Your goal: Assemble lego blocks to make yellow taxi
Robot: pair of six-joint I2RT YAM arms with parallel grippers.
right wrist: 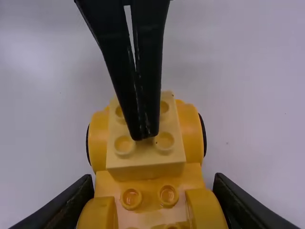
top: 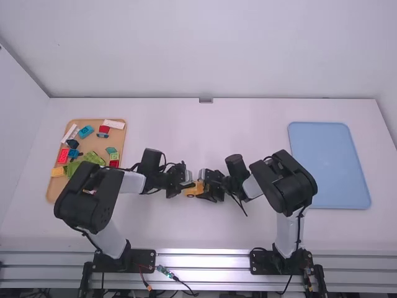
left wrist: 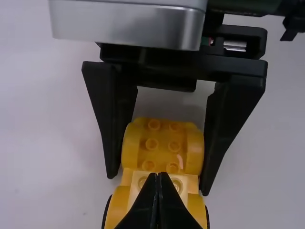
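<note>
You've got the yellow taxi [top: 191, 193] on the table's near half, around mid-width, long axis running left to right, pale brick [right wrist: 145, 160] end towards your left gripper [top: 186, 185]. Those fingers are together, right over that brick; your right gripper [top: 202, 186] is clamped on the taxi's other end. Tan tray [top: 118, 138] of blocks near the table's left edge, blue tray [top: 329, 164] near the right.

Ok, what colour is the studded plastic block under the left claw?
The block is pale yellow; best in the right wrist view.
</note>
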